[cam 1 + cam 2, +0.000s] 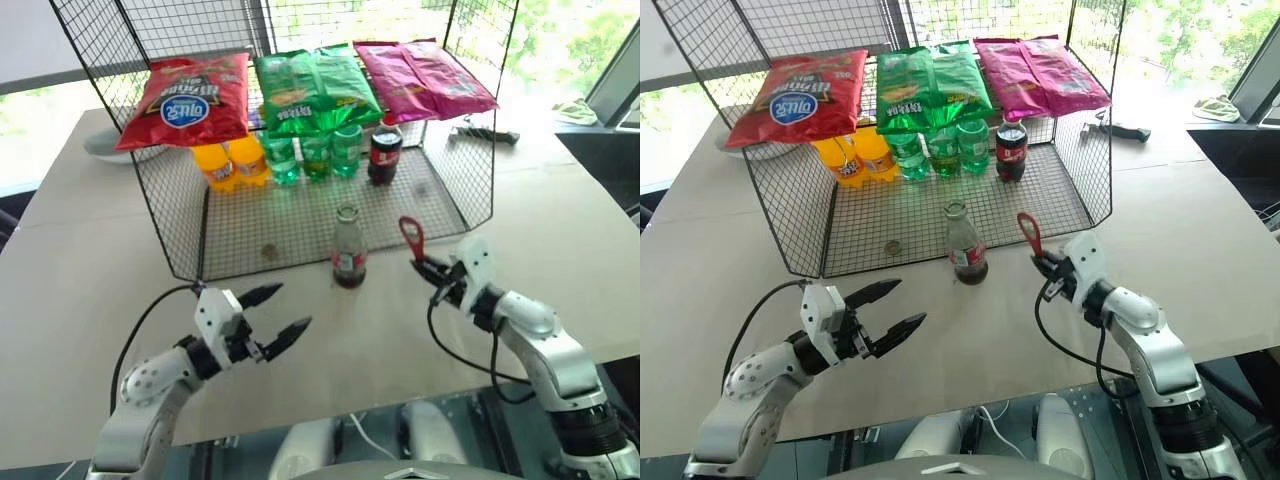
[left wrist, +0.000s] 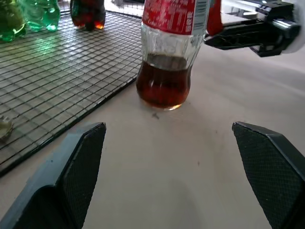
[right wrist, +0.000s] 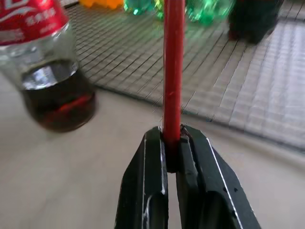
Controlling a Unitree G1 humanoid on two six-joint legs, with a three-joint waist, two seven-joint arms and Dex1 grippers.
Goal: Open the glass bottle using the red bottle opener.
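Left eye view: our right gripper (image 1: 428,270) clamps the red bottle opener (image 1: 411,237), held upright at three o'clock of the glass bottle (image 1: 348,247). Our left gripper (image 1: 272,313) gapes empty at seven o'clock.

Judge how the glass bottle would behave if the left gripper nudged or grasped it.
The glass bottle stands upright, tall on a narrow base, so a high nudge would probably tip it. Smooth contoured glass may slip between the open left gripper fingers. Little drink shows, so it is likely light.
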